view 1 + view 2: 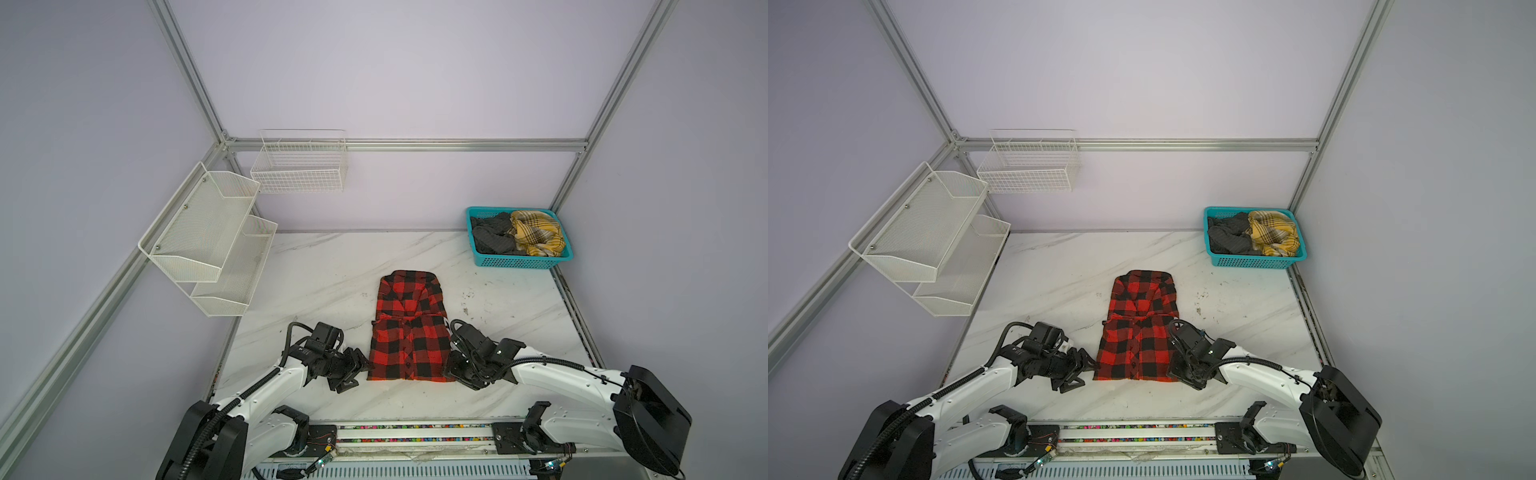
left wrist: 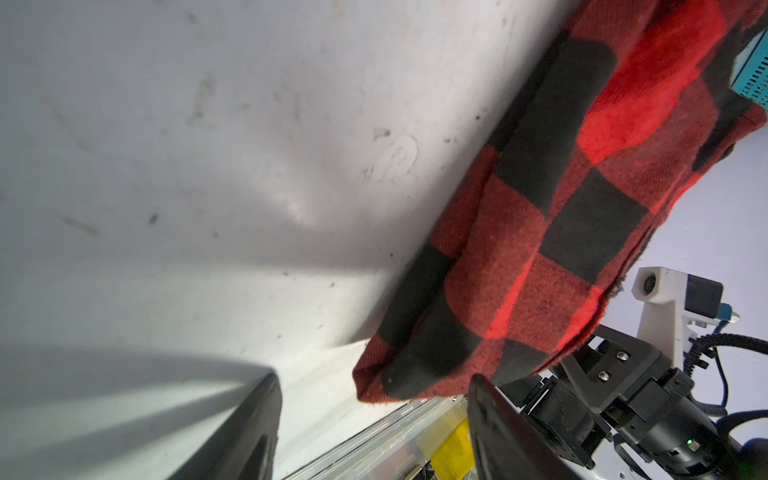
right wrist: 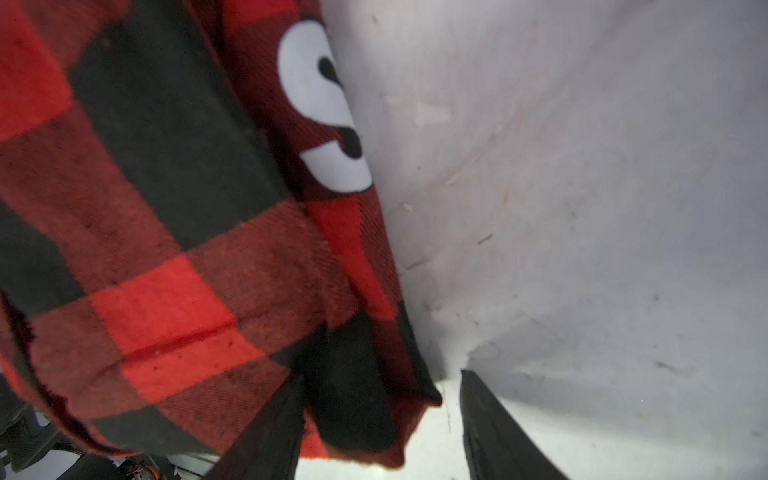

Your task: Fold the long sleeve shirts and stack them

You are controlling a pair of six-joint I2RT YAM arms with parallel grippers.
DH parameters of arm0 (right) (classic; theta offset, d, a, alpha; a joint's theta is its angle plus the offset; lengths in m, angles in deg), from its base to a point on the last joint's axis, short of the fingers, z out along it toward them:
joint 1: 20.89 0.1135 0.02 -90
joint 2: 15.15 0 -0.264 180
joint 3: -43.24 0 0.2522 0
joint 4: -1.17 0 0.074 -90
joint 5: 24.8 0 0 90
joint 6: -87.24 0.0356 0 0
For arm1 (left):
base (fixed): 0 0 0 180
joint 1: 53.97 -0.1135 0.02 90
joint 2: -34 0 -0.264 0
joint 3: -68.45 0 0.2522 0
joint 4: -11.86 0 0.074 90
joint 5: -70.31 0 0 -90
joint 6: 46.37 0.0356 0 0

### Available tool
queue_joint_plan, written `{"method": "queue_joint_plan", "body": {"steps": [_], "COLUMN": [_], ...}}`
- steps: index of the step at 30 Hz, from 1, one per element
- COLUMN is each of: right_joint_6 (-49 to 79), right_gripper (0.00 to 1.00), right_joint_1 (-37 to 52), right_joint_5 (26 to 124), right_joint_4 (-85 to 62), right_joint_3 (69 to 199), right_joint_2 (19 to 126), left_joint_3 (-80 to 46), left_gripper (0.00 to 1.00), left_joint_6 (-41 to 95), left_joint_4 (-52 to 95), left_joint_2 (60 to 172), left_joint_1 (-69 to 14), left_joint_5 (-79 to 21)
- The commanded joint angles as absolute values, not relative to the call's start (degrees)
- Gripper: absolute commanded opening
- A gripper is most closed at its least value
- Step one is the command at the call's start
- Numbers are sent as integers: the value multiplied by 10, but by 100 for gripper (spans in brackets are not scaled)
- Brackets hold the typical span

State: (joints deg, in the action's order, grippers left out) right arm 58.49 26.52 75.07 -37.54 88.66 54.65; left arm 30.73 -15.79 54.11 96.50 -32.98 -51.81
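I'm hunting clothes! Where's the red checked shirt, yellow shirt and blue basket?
red checked shirt (image 1: 409, 347): a top view, buttoned front
yellow shirt (image 1: 538, 232): a top view, crumpled middle
blue basket (image 1: 523, 262): a top view, front wall

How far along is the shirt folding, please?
Done: red-checked shirt lies with sleeves folded in. In hand: left pincer and right pincer, open, at its near corners. Left: the cross fold, plus grey shirt and yellow plaid shirt in the basket.

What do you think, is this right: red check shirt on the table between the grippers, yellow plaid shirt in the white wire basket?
No: both top views show the yellow plaid shirt in the teal basket. The red check shirt does lie on the table between the left gripper and right gripper.
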Motion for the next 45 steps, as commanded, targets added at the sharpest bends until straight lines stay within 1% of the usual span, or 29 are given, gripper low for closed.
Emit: {"method": "queue_joint_plan", "body": {"steps": [1, 8, 15, 23, 25, 26, 29, 32, 35, 40, 45], "right_joint_6": [606, 612, 615, 618, 619, 620, 627, 630, 630, 641, 626], "right_gripper": [60, 54, 47, 40, 39, 38, 39, 44, 44, 45, 44], "right_joint_1": [265, 266, 265, 265, 265, 265, 265, 265, 265, 265, 265], "right_joint_5": [742, 746, 749, 749, 749, 749, 743, 738, 733, 728, 738], "right_joint_4": [-362, -359, -353, -354, -355, -357, -367, -377, -398, -415, -387], "right_joint_3": [866, 856, 852, 859, 862, 865, 875, 886, 893, 879, 865], "right_joint_2": [543, 539, 544, 553, 556, 557, 554, 542, 528, 496, 505], "left_joint_3": [325, 339, 345, 343, 340, 338, 333, 331, 328, 329, 329], "left_gripper": [70, 65, 61, 53, 48, 44, 37, 29, 21, 17, 18], "left_joint_6": [-151, -167, -167, -175, -177, -178, -178, -178, -175, -171, -166], "left_joint_4": [568, 506, 478, 444, 438, 436, 434, 435, 435, 434, 434], "left_joint_2": [973, 1007, 1038, 1068, 1076, 1078, 1075, 1069, 1073, 1075, 1077], "left_joint_1": [-332, -332, -333, -332, -332, -332, -332, -332, -332, -332, -332], "left_joint_5": [-495, -526, -534, -535, -536, -537, -543, -548, -554, -556, -558]}}
